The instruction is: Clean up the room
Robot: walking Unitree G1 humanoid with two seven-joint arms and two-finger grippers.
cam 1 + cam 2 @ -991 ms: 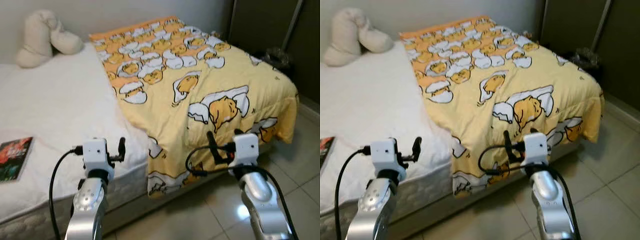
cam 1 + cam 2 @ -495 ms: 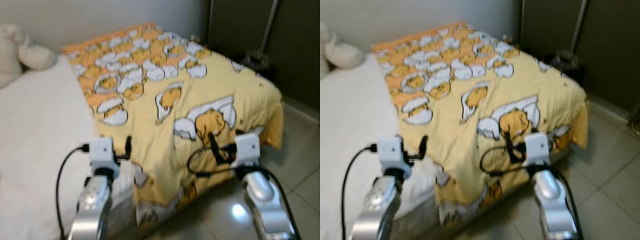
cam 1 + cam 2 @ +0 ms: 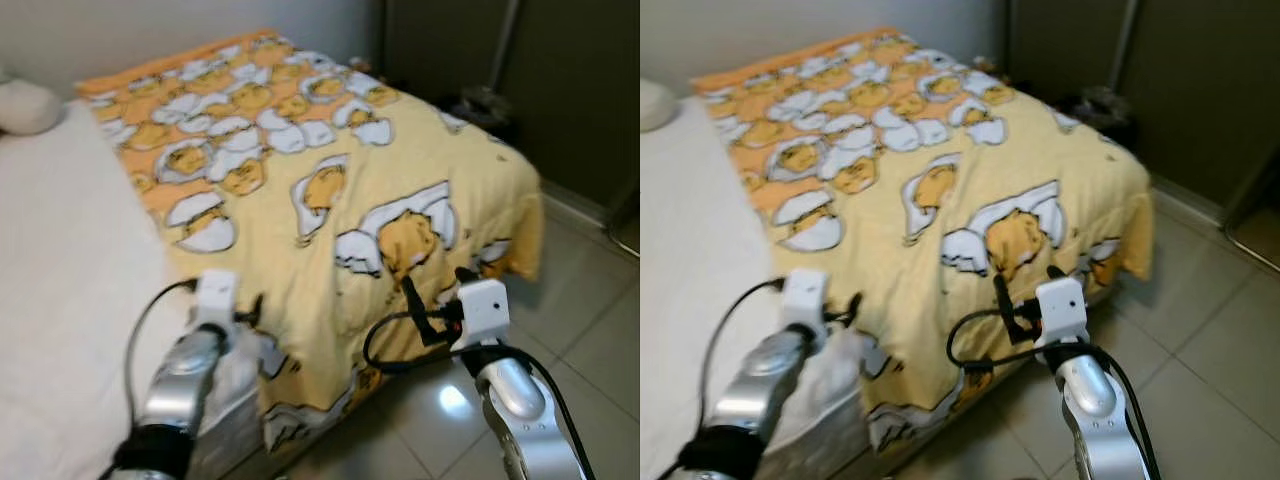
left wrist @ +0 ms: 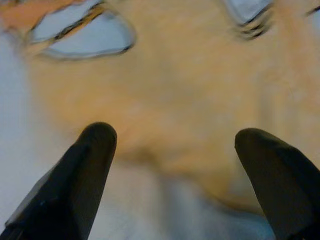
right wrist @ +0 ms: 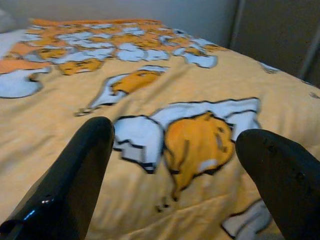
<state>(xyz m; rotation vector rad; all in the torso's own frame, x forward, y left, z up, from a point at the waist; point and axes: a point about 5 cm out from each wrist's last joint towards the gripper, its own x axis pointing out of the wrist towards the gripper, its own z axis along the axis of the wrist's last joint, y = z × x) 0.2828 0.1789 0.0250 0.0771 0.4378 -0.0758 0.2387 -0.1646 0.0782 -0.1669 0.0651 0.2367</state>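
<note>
The yellow blanket (image 3: 330,190) lies spread over the bed (image 3: 60,270), its edge drooping toward the tiled floor (image 3: 590,320). Left gripper (image 4: 172,145) hovers just over that edge, fingers wide apart, holding nothing. Right gripper (image 5: 175,145) is near the blanket's corner, equally wide and empty.

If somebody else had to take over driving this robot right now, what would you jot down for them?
Left end effector: open, holding nothing, right at the near edge of the yellow cartoon-print blanket where it meets the bare white mattress.
Right end effector: open, holding nothing, raised at the bed's side and aimed across the blanket.
Blanket: covers the half of the bed on the robot's right, its edge hanging over the side towards the tiled floor. A white pillow lies at the far left.
Done: nothing gripped yet.
Left: probably take the blanket's near edge and spread it over the mattress.
</note>
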